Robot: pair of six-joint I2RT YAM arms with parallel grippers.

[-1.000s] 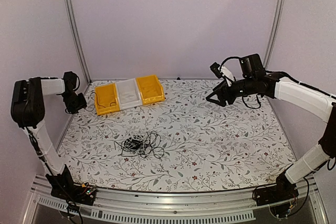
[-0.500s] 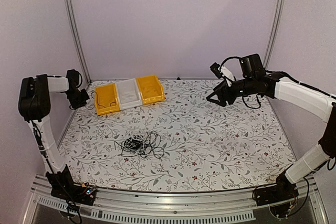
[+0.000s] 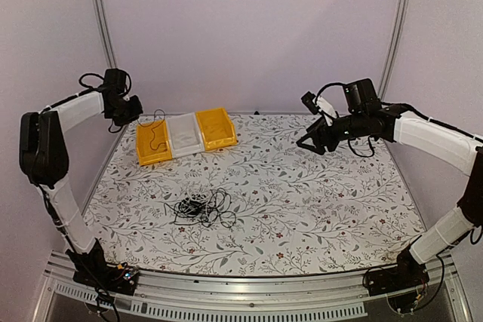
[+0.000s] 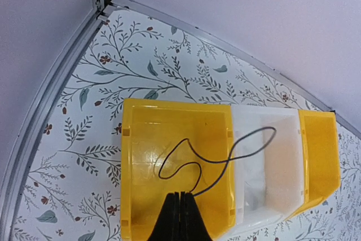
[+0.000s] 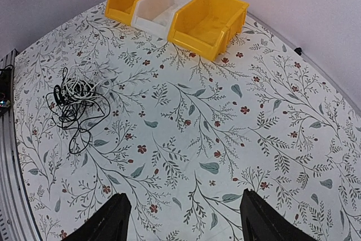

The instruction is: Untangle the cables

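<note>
A tangle of thin cables (image 3: 202, 207), mostly black with some white, lies on the flowered table left of centre; the right wrist view has the tangle (image 5: 73, 97) at its left. My left gripper (image 3: 136, 105) is raised above the left yellow bin (image 3: 154, 159), shut on a single thin black cable (image 3: 155, 135) that dangles in loops over the bin. In the left wrist view this cable (image 4: 225, 152) curls out from the closed gripper (image 4: 181, 196). My right gripper (image 3: 308, 141) hangs open above the table's right half, nothing between its fingers (image 5: 115, 218).
Three bins stand in a row at the back left: the left yellow bin (image 4: 141, 111), a white bin (image 3: 184, 147) and a right yellow bin (image 3: 219, 141). Aluminium frame posts (image 3: 104, 28) rise at the back corners. A metal rail (image 4: 39, 122) edges the table.
My left arm has swung up and back from the table's left edge to above the left yellow bin, its jaws closing; a black cable now hangs from it. The right arm has stayed still.
</note>
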